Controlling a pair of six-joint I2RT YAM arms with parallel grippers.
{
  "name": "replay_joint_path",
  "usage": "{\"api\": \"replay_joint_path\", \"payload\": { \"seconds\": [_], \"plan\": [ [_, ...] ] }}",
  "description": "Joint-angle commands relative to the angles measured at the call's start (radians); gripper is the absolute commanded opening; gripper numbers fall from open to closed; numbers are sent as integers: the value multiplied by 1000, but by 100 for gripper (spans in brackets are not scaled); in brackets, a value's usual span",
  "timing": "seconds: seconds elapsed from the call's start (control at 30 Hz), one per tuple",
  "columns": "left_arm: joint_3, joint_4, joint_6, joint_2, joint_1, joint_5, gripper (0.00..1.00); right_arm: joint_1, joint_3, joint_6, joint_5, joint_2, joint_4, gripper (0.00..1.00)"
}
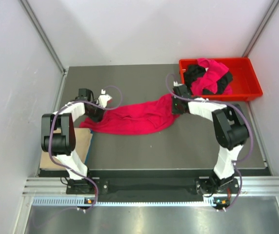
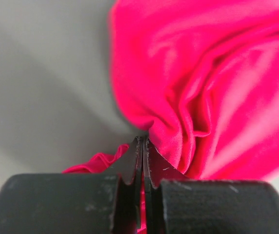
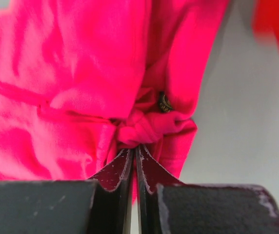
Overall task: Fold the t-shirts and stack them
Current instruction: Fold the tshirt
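- Grey counter (image 1: pixel 178 146) between white walls carried everything; a tan t-shirt (image 1: pixel 83 139) lay flat at 8 o'clock, beneath the left arm.
- Left gripper (image 2: pixel 143 146), fingers pressed together, pinched a bunched edge of the magenta t-shirt (image 1: pixel 134 117) at 9 o'clock.
- That shirt sagged across the middle: light, limp, easily creased, probably best taken at hem or shoulder corners.
- Right gripper (image 3: pixel 133 153), likewise clamped, pinched a knotted fold at the shirt's 2 o'clock end.
- At 1 o'clock a red tray (image 1: pixel 249 78) held a black t-shirt (image 1: pixel 195 75) tangled with a pink t-shirt (image 1: pixel 215 68).
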Motion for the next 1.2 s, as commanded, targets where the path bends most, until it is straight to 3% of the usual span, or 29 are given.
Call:
{"api": "replay_joint_path", "payload": {
  "seconds": [0.0, 0.23, 0.57, 0.9, 1.17],
  "plan": [
    [-103, -187, 76, 18, -30, 49, 0, -2, 157, -57, -35, 101, -30, 3],
    [-122, -238, 91, -29, -133, 113, 0, -26, 509, -100, -50, 385, -141, 4],
    [-185, -313, 108, -86, -309, 181, 0, -77, 1043, -4, -169, 698, -222, 1],
    [-143, -335, 72, -55, -492, 253, 0, -100, 1211, 196, -266, 859, -12, 0],
    [-116, -365, 44, -77, -636, 320, 1, -102, 1326, 277, -242, 932, 101, 0]
  ]
}}
